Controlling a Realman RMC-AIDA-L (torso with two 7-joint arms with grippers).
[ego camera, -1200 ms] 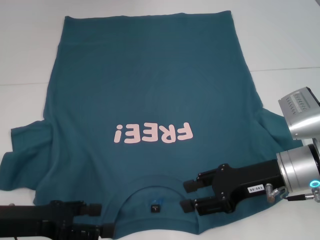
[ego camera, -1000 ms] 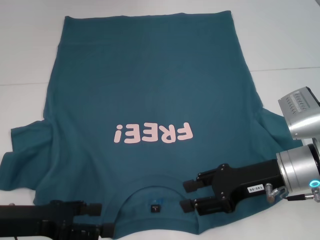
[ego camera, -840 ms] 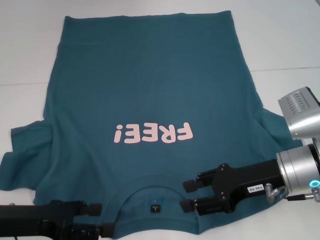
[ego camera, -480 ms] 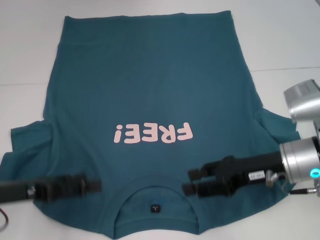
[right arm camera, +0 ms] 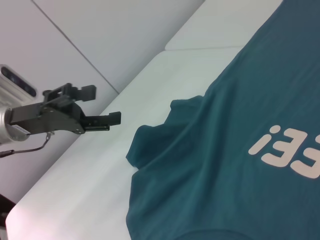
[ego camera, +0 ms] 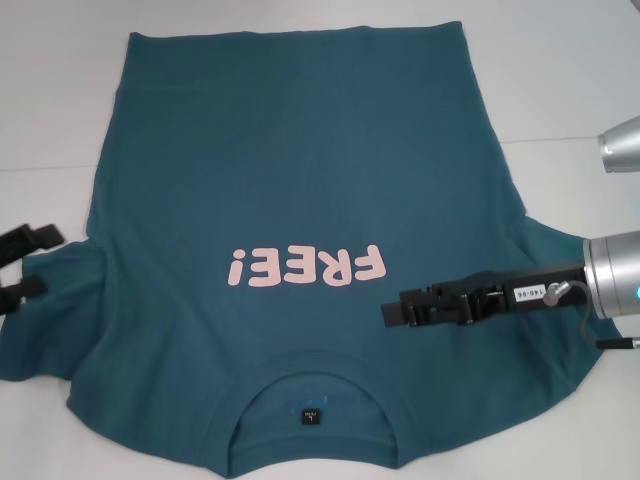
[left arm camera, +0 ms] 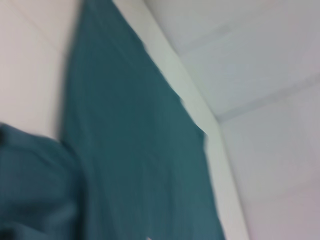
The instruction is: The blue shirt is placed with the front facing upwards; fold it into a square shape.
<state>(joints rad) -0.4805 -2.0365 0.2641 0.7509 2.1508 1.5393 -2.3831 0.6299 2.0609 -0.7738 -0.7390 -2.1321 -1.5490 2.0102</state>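
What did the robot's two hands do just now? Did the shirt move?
Both grippers lifted away from the collar end. The left gripper swung out past the shirt's left sleeve, fingers open. The right gripper drew up and back, now beside the FREE! lettering. Neither holds anything. The blue shirt stayed flat, front up, unfolded.

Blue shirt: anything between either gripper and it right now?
Nothing visible. The blue shirt lies flat and uncovered on the white table. The right gripper is over its chest; the left gripper, open, is beside the left sleeve.
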